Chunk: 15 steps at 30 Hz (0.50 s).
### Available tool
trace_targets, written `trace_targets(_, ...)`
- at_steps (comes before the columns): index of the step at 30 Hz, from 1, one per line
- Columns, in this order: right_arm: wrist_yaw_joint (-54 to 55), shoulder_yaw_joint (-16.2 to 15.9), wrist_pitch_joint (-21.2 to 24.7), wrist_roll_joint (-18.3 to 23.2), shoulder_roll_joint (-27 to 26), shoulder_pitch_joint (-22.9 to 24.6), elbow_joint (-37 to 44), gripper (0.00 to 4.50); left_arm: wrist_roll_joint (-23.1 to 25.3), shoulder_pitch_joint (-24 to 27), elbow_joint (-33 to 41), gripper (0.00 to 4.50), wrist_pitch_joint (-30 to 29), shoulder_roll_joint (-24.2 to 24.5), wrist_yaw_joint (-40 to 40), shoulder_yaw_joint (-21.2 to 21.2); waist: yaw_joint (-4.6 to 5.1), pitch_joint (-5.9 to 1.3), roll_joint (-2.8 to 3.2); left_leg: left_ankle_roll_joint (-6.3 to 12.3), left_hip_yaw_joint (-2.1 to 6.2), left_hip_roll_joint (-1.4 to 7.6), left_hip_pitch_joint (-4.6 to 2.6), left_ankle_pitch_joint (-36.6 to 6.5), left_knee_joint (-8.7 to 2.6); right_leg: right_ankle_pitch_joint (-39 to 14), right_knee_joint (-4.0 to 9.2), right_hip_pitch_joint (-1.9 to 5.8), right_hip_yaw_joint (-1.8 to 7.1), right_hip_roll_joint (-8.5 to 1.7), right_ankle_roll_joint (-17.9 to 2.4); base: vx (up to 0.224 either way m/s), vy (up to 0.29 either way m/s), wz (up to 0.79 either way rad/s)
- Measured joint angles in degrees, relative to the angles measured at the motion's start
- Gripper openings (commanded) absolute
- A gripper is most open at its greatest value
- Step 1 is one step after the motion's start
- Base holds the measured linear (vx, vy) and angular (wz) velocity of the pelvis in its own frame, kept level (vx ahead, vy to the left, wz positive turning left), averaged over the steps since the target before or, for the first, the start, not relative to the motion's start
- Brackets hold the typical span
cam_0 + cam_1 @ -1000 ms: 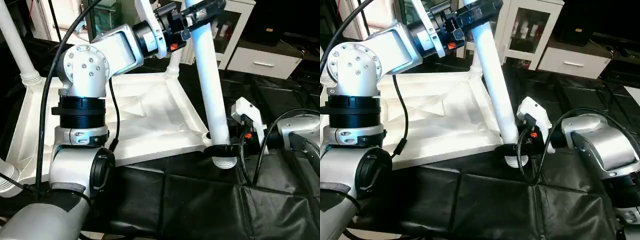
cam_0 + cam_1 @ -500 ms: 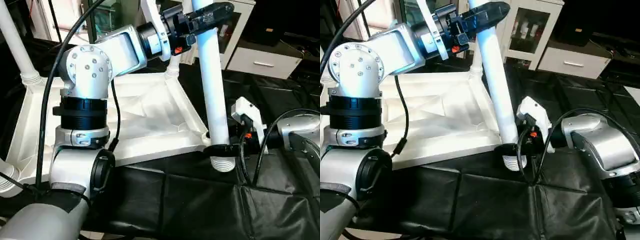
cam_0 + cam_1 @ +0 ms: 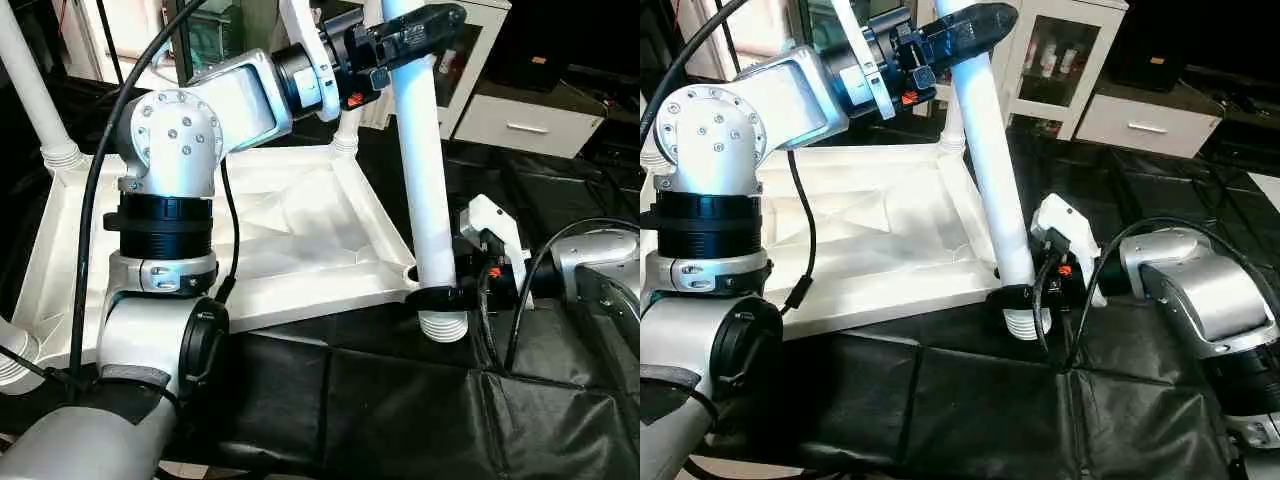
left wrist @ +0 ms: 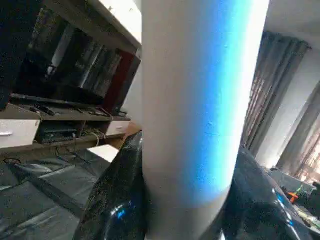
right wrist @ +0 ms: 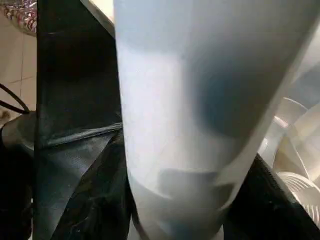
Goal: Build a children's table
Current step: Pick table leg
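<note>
Black fingers of the left gripper [image 3: 415, 28] clamp the white leg [image 3: 425, 180] near its upper end, while the right gripper [image 3: 437, 297] closes around its ribbed foot, just beside the corner socket [image 3: 412, 272] of the upturned table top [image 3: 300, 240]. Black sheeting [image 3: 400, 400] covers the work table; glass-door cabinets [image 3: 1065, 60] stand behind.

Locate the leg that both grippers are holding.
In the head views the leg stands centre-right, beside the tabletop's near right corner, left gripper high, right gripper low.
</note>
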<state>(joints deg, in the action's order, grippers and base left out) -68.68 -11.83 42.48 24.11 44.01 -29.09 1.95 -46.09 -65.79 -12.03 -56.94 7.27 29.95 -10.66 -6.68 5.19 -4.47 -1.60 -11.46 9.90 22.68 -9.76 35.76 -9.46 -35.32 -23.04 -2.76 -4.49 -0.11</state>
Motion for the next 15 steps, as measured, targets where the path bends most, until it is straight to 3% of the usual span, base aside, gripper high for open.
trace_targets(1, 0.0, 0.0, 0.0, 0.0, 0.0, 0.0, 0.0, 1.87, 0.0, 0.0, 0.0, 1.54, 0.0, 0.0, 0.2, 0.1, 0.0, 0.0, 0.0, 0.0, 0.0, 0.0, 0.0, 0.0, 0.0, 0.0, 0.0, 0.0, 0.0, 0.0, 0.0, 0.0, 0.0, 0.0)
trace_targets(4, 0.1, 0.0, 0.0, 0.0, -0.1, 0.0, 0.0, 1.87, 0.0, 0.1, 0.0, 2.24, 0.0, 0.4, 1.0, 0.4, 0.01, 0.0, 0.0, 0.0, 0.0, 0.0, 0.0, 0.0, 0.0, 0.0, 0.0, 0.0, 0.0, 0.0, 0.0, 0.0, 0.0, 0.0)
trace_targets(7, 0.2, 0.1, 0.0, 0.1, -0.2, 0.0, -0.2, 1.87, 0.2, 0.3, 0.1, 2.31, 0.0, 0.9, 1.9, 1.0, -0.01, 0.0, 0.0, 0.0, 0.0, 0.0, 0.0, 0.0, 0.0, 0.0, -0.01, 0.0, 0.0, 0.0, 0.0, 0.0, 0.0, 0.0)
trace_targets(9, 0.6, 0.5, -0.1, 0.3, -0.5, -0.2, -0.5, 1.87, 0.2, 0.6, 0.1, 2.65, -0.1, 0.9, 2.2, 1.1, 0.0, 0.0, 0.0, 0.0, 0.0, 0.0, 0.0, 0.0, 0.0, 0.0, -0.01, 0.0, 0.0, 0.0, 0.0, 0.0, 0.0, 0.0)
trace_targets(13, 1.3, 3.7, -0.2, 1.5, -1.1, -1.1, -1.2, 1.87, 0.1, 0.8, 0.2, 2.77, -0.2, 1.1, 2.3, 1.1, 0.0, 0.0, 0.01, 0.0, 0.0, 0.0, 0.0, 0.0, 0.0, 0.0, -0.01, 0.0, 0.0, 0.0, 0.0, 0.0, 0.0, 0.0)
trace_targets(15, 1.5, 5.9, -0.1, 3.2, -1.4, -1.7, -1.1, 1.87, -0.3, 0.8, 0.7, 3.07, -0.3, 1.1, 2.6, 1.1, -0.01, 0.0, 0.01, 0.0, 0.0, 0.0, -0.01, 0.0, 0.0, 0.0, -0.01, 0.0, -0.01, 0.0, 0.0, 0.0, 0.0, 0.0)
